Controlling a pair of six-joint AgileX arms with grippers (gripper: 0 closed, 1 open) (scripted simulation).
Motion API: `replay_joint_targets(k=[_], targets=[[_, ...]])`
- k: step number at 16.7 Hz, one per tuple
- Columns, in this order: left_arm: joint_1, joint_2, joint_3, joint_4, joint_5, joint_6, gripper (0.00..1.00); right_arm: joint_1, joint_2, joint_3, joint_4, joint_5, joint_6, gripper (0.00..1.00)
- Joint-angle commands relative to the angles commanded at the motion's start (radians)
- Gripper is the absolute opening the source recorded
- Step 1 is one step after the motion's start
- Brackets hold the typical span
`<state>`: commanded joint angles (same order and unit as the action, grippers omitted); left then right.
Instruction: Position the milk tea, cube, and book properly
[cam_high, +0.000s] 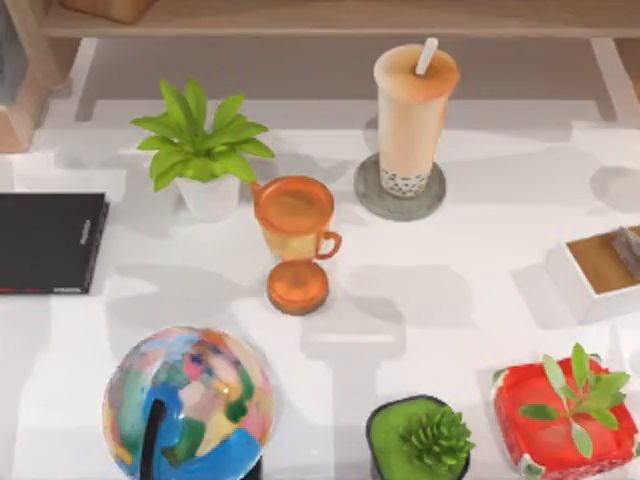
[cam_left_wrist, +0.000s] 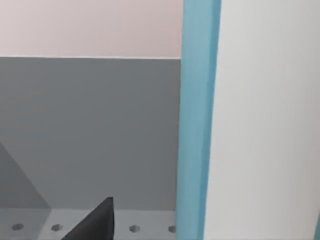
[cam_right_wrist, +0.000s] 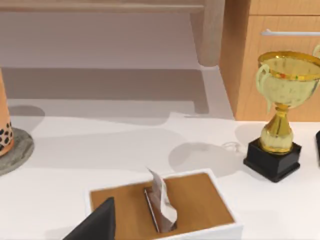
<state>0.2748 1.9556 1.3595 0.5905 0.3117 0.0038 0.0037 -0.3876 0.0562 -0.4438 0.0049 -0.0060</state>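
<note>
Standing upright near the worktop's far edge, right of centre, the milk tea (cam_high: 412, 118) rests on a round grey coaster (cam_high: 399, 189). Its long axis is vertical, dark pearls at the bottom and the white straw (cam_high: 427, 56) sticking out of the lid, tilted slightly right. The right wrist view catches a sliver of the cup and coaster (cam_right_wrist: 14, 151) at one edge.

The book (cam_left_wrist: 200, 120) appears in the left wrist view, very close to the camera: a teal cover edge running straight up the picture with white page edges beside it, so it stands on end with its long axis vertical. Behind it is a grey wall and a pale strip above. One dark fingertip of the left gripper (cam_left_wrist: 95, 222) shows low in that view; whether the pincer is apart, together or clamped on the book cannot be told.

One dark fingertip of the right gripper (cam_right_wrist: 97, 222) shows likewise in the right wrist view, above a white tissue box (cam_right_wrist: 162, 207) with a brown top; its opening cannot be told either. That box sits at the worktop's right edge (cam_high: 600, 270). A gold trophy (cam_right_wrist: 280, 115) on a black base stands beyond it.

Around the centre of the worktop (cam_high: 450, 300) are an orange goblet (cam_high: 294, 225), a potted plant (cam_high: 205, 150) and, at the left edge, a flat black book (cam_high: 50, 242). Along the near edge sit a globe (cam_high: 188, 400), a succulent (cam_high: 425, 440) and a red pot (cam_high: 565, 415).
</note>
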Motion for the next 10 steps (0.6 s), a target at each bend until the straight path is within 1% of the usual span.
replay_joint_targets(k=[3, 10], targets=[[-0.009, 0.016, 0.051, -0.041, -0.013, -0.001, 1.0, 0.0, 0.0, 0.0, 0.0, 0.0, 0.0, 1.0], [-0.005, 0.1, 0.113, -0.016, -0.002, -0.001, 1.0, 0.0, 0.0, 0.0, 0.0, 0.0, 0.0, 1.0]])
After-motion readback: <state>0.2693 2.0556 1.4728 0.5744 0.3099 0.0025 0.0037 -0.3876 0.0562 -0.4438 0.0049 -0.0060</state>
